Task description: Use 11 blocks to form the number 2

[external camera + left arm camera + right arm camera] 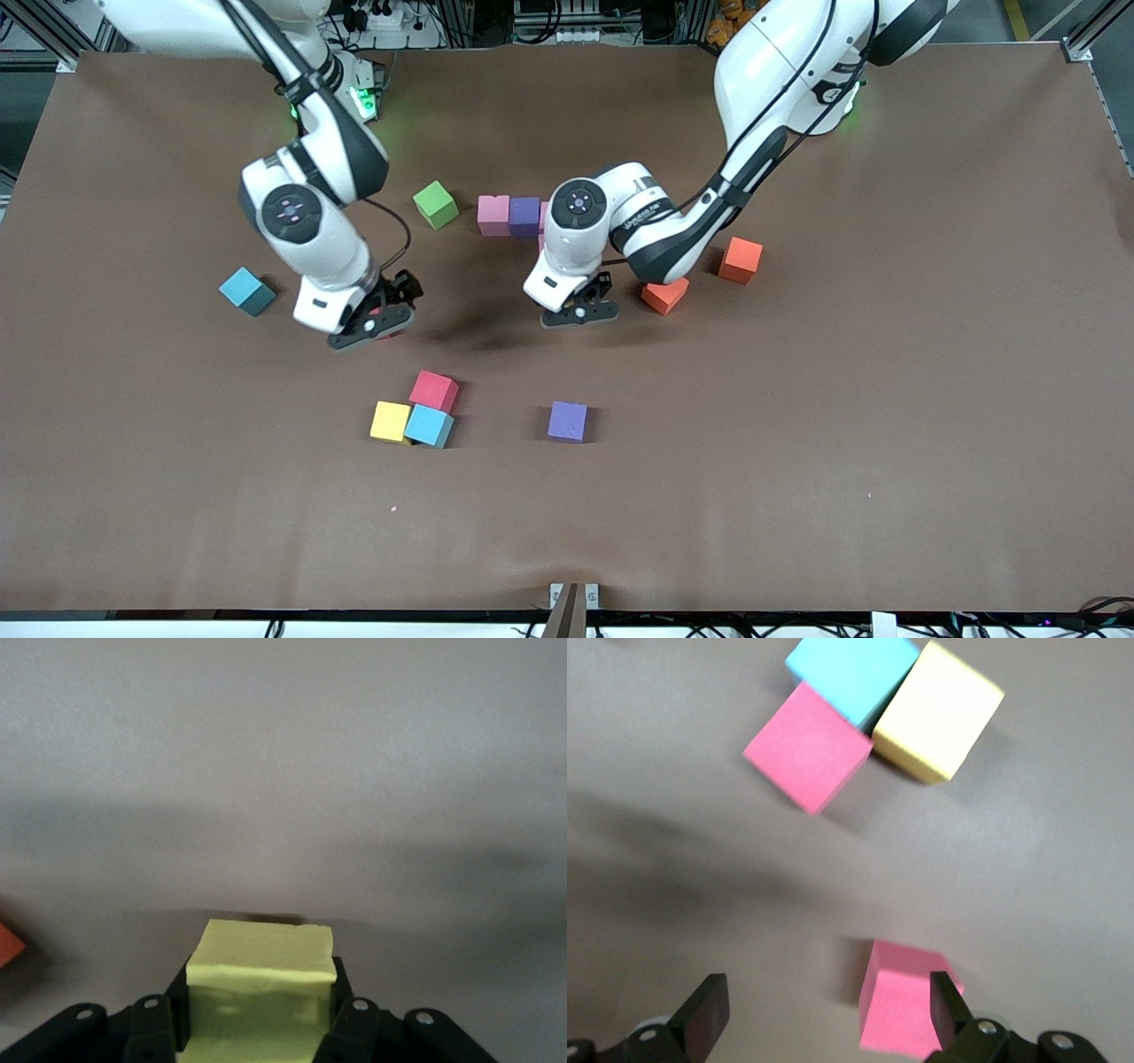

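Observation:
A row of a pink cube [493, 214] and a purple cube [524, 216] touch near the table's middle; a further pink one [543, 215] peeks out from under the left arm. My left gripper [580, 310] [261, 1014] hangs low over bare table beside that row, shut on a yellow cube [264, 961]. My right gripper [368, 319] [828, 1001] is open over a pinkish-red cube [908, 1001], which sits close to one finger. A red cube [433, 391], a yellow cube [391, 422] and a light blue cube [430, 425] cluster nearer the camera.
Two orange cubes [664, 295] [741, 260] lie beside the left arm. A lone purple cube [567, 421] sits nearer the camera. A green cube [436, 205] lies beside the row and a teal cube [247, 291] toward the right arm's end.

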Robot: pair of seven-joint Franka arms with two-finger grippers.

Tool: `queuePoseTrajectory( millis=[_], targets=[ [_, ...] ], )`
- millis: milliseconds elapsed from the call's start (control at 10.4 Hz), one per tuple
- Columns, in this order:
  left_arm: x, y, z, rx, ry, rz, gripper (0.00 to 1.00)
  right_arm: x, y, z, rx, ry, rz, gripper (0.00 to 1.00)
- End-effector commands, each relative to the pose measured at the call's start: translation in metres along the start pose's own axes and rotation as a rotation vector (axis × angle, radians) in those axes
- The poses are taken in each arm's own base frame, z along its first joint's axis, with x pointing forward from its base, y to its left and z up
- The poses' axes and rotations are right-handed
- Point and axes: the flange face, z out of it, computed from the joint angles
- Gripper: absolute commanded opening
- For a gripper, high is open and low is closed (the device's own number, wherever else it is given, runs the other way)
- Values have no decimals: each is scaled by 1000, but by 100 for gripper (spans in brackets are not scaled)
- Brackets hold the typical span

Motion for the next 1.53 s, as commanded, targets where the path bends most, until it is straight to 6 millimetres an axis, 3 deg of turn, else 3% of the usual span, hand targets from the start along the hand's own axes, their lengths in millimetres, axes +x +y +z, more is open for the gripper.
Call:
queuePoseTrajectory(
  millis=[0, 191, 479, 574, 862, 1245, 1436],
  targets=[
    [-25, 3, 8, 37, -2, 46, 37, 35, 34, 13, 62, 49, -55, 100],
    [-27, 4, 11, 41, -3, 50, 38, 54, 60, 23, 106, 71, -27, 100],
    [-41, 11, 15, 45, -7, 65, 40, 82, 77, 23, 145, 99, 256, 100],
    [-42, 12, 14, 42, -5, 64, 40, 91, 73, 20, 155, 106, 345, 100],
    [-43, 13, 18, 44, -8, 66, 40, 96, 36, 48, 60, 59, 607, 100],
    [-41, 13, 23, 40, -7, 59, 40, 99, 24, 59, 32, 51, 672, 100],
    [-47, 17, 26, 41, -10, 68, 40, 105, -8, 57, 28, 59, 677, 100]
  ],
)
